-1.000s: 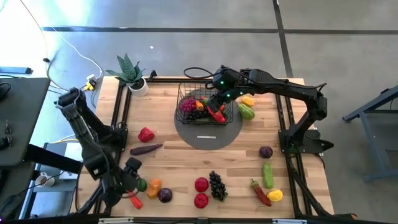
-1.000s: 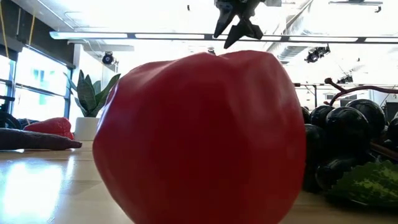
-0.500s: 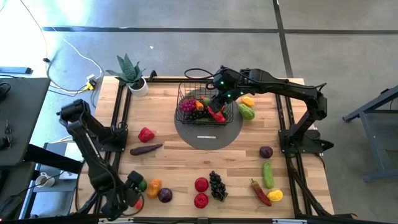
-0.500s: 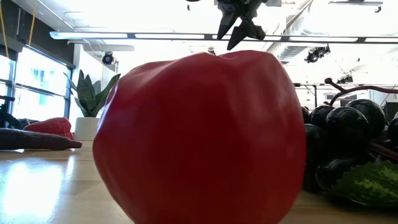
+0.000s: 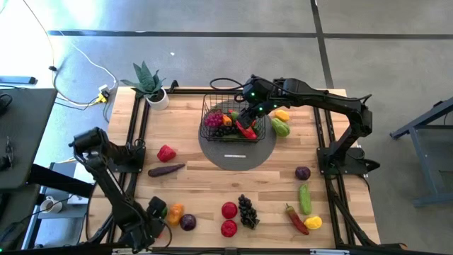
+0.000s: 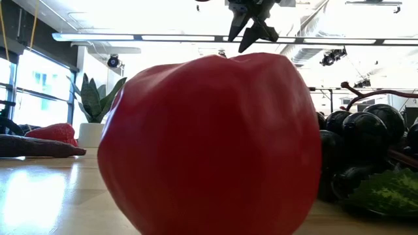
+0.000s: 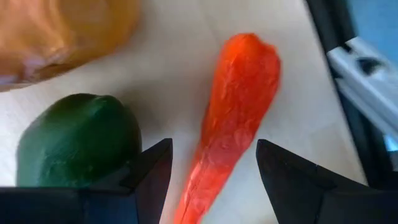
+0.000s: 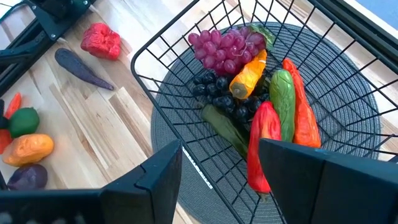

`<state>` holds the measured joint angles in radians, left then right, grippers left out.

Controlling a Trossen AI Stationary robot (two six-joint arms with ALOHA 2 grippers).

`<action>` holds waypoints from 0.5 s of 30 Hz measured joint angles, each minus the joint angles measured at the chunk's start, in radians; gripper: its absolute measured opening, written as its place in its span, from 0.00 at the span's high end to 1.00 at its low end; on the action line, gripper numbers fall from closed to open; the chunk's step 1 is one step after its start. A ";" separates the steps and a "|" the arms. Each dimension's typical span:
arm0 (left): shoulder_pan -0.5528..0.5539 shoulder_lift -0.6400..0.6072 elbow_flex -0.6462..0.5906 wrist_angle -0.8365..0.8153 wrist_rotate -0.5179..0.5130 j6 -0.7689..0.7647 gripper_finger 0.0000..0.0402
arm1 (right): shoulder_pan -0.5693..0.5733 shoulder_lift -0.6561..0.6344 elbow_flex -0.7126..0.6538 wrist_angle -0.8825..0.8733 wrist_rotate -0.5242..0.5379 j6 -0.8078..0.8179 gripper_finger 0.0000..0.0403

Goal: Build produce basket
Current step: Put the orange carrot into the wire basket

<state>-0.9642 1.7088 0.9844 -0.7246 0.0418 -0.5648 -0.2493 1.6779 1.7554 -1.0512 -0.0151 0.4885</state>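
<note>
The black wire basket (image 5: 233, 117) stands on a grey round mat at the table's far middle. It holds purple grapes (image 8: 227, 43), dark grapes, an orange pepper, a cucumber (image 8: 283, 99) and red pieces. My right gripper (image 8: 217, 180) hovers open above the basket (image 8: 163, 59), touching nothing. My left gripper (image 5: 152, 212) is low at the near-left corner. In its wrist view the open left gripper (image 7: 211, 180) has a finger on either side of an orange-red carrot (image 7: 239, 106) lying on the wood. A green pepper (image 7: 78, 140) and an orange pepper (image 7: 56, 31) lie beside it.
Loose produce lies along the near edge: two red apples (image 5: 228, 218), dark grapes (image 5: 247, 211), a cucumber (image 5: 305, 198), a red chilli (image 5: 296, 218). A red pepper (image 5: 166, 152) and a purple eggplant (image 5: 166, 170) lie to the left. A potted plant (image 5: 148, 81) stands at the far-left corner. One red apple (image 6: 209, 143) fills the low view.
My left arm has folded and carried its gripper toward the table's near edge and down, over the carrot at the near-left corner. The right gripper stays above the basket, shifted only slightly.
</note>
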 joint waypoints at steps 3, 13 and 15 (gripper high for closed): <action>0.001 0.031 0.000 0.012 0.011 0.000 0.44 | 0.000 0.000 0.000 -0.005 0.000 -0.009 0.52; 0.000 0.044 0.001 0.048 0.037 -0.009 0.65 | 0.000 0.000 0.000 -0.035 0.000 -0.019 0.52; 0.000 0.042 0.001 0.047 0.052 -0.009 0.73 | 0.000 0.000 0.000 -0.041 0.000 -0.019 0.52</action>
<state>-0.9642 1.7510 0.9854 -0.6774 0.0940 -0.5734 -0.2493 1.6779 1.7554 -1.0926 -0.0151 0.4698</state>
